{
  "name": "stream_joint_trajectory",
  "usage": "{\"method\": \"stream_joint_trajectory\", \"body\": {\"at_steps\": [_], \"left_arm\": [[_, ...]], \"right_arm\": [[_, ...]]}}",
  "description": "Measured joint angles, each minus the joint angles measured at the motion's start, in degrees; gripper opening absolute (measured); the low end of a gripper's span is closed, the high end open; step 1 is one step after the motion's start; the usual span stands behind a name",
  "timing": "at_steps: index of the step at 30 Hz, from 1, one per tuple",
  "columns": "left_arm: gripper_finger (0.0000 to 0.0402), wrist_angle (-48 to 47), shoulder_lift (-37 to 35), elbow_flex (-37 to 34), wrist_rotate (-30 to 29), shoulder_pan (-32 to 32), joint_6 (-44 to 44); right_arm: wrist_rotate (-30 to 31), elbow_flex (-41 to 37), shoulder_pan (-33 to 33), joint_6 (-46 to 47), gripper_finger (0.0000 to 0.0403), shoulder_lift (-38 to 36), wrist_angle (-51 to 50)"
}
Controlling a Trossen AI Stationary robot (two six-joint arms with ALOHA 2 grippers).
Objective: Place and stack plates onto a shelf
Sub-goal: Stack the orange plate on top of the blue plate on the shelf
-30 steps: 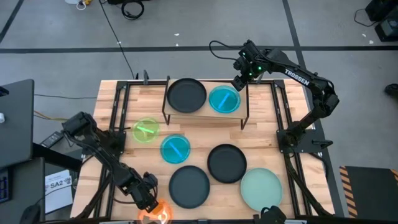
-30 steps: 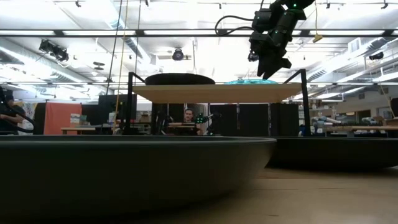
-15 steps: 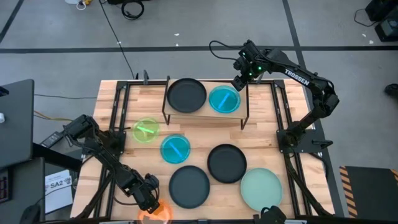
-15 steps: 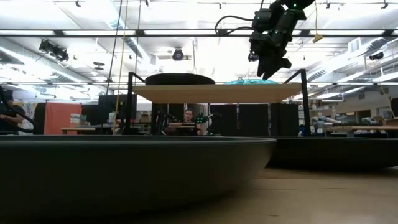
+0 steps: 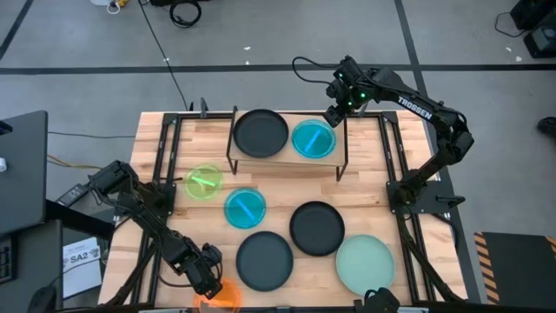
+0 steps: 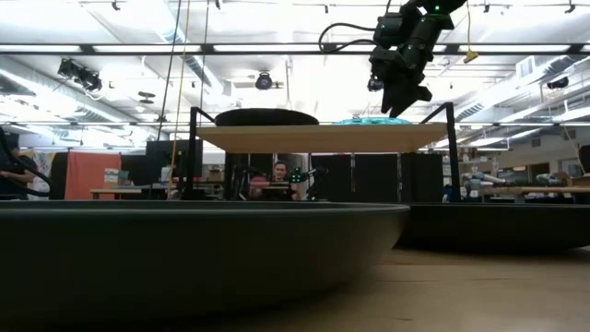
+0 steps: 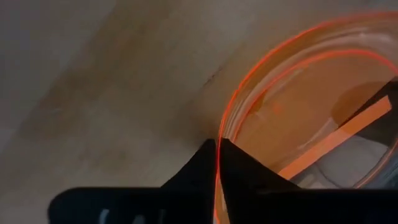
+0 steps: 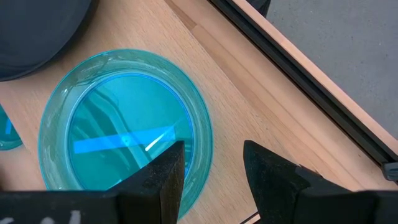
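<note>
Note that your left gripper [image 7: 216, 163] has pinched shut on the rim of the orange plate [image 7: 298, 124] at the table's near edge (thin, light, slippery); right gripper [image 8: 211, 168] hovers open over the shelf [image 5: 287, 159].

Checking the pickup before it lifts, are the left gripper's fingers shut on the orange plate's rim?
Shut on it: in the left wrist view the left gripper has its fingers pinched together over the orange plate rim.
</note>
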Motion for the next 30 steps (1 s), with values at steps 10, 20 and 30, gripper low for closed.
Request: {"method": "stream_joint_trajectory", "body": {"at_steps": [10, 20, 30], "left_arm": [[0.0011, -0.39, -1.04, 0.00, -0.15, 0.00, -0.02], [0.0009, -0.86, -5.55, 0.00, -0.45, 0.00, -0.02], [0.0009, -0.81, -10.79, 0.00, -0.86, 0.00, 0.04]], "right_arm": [[0.00, 0.00, 0.02, 0.00, 0.0170, 0.00, -0.02], [0.00, 0.00, 0.01, 0.00, 0.0170, 0.00, -0.01], [0.00, 0.00, 0.02, 0.00, 0.0170, 0.00, 0.00]]}}
